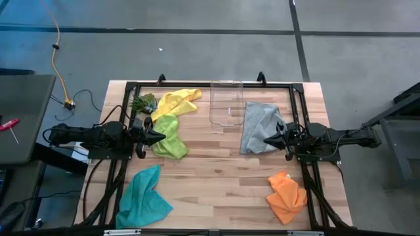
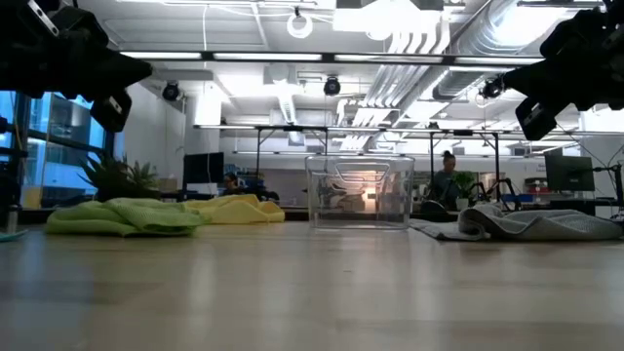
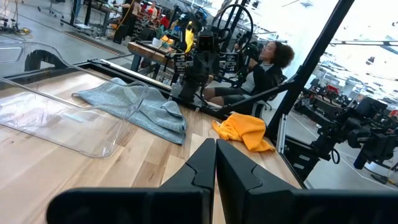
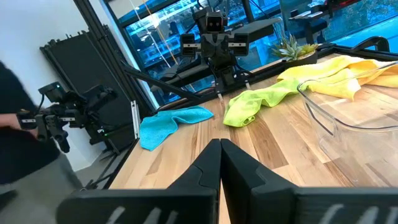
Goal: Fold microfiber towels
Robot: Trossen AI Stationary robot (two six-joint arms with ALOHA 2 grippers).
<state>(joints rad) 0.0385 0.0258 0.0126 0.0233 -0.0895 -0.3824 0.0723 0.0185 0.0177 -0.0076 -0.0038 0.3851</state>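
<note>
5 towels lie crumpled on the wooden table, none of them folded. The yellow towel sits at the far left, touching the lime green towel just nearer the front. Beside the yellow one, at the far left corner, is a small leafy plant. The teal towel lies at the near left corner, well apart from the others. A clear plastic box stands at the far middle, between the yellow towel and the grey towel, which spreads just right of it. The orange towel is bunched at the near right.

The left gripper hangs above the table over the left edge of the lime green towel, its fingers pressed together and holding nothing. The right gripper hangs over the right side of the grey towel, fingers likewise closed and empty. The 2 grippers face each other across the table

In the left wrist view a person sits beyond the table
</note>
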